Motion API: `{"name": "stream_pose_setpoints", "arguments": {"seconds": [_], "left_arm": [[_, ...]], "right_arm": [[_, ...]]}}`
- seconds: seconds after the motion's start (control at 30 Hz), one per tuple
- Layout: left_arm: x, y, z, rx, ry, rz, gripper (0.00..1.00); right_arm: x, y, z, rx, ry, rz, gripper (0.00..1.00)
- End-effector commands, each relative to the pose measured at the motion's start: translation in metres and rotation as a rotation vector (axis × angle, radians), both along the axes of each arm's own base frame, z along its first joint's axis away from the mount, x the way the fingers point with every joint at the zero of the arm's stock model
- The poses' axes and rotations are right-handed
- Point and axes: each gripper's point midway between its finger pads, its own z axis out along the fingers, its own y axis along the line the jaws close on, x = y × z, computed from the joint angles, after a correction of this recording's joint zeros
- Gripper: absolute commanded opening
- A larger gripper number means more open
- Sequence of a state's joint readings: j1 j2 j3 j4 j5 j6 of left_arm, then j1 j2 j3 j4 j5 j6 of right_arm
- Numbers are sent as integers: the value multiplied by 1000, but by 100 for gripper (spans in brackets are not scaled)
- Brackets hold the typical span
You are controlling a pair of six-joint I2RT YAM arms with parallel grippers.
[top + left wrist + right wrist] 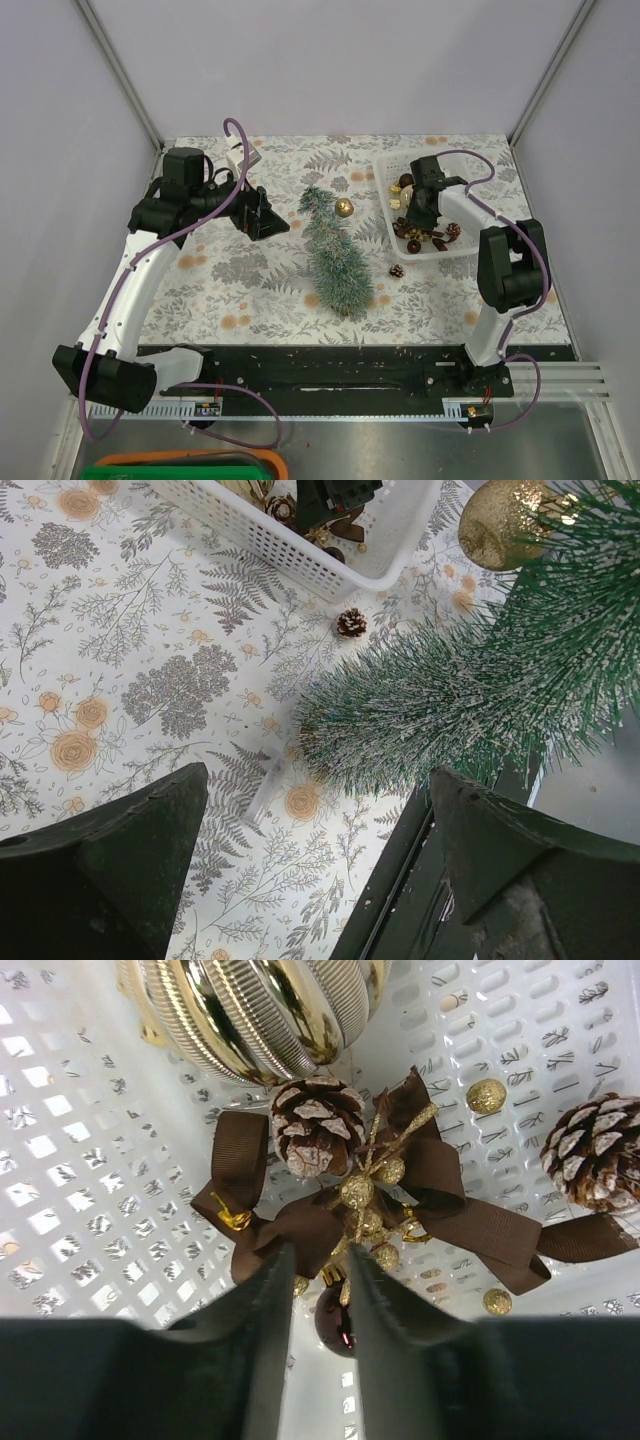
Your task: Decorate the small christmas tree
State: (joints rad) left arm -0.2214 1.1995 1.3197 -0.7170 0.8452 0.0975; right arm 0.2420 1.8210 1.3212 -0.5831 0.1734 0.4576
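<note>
The small christmas tree point(335, 255) lies on its side on the flower-patterned mat, tip toward the back, with a gold bauble point(344, 208) beside its tip. My left gripper point(262, 212) hovers open to the left of the tip; its wrist view shows the tree point(430, 705) and gold bauble point(500, 525) beyond the wide jaws point(318, 780). My right gripper point(415, 222) reaches down into the white basket point(383, 195). There its fingers point(320, 1250) have narrowed onto the knot of a brown bow ornament point(470, 1220) with gold beads and a dark ball.
Also in the basket point(80, 1160) are a ribbed gold bauble point(260, 1010), two frosted pine cones point(315, 1125) point(595, 1150) and small gold beads. A loose pine cone point(396, 271) lies on the mat between tree and basket. A small clear tube point(262, 790) lies near the tree.
</note>
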Motion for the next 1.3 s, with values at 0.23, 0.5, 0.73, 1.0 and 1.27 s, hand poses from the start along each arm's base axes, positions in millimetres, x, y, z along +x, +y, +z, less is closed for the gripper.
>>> {"name": "stream_pose_setpoints", "arguments": {"seconds": [0.23,0.5,0.73,1.0,1.27], "left_arm": [[-1,1,14,5,-77,-2,97],[-1,3,14,10,-89,4,96],[-2,3,14,12,-92,3,97],[-3,4,14,14,-96,3,97],[-2,4,14,16,-96,3,97]], "right_arm": [[5,-2,-7,-33,-25,0,31],[12,6,0,-1,-50,2,0],[19,11,93,33,-278,4,0],[3,8,163,64,-432,-3,0],[-31,25,249,86,-584,100,0]]}}
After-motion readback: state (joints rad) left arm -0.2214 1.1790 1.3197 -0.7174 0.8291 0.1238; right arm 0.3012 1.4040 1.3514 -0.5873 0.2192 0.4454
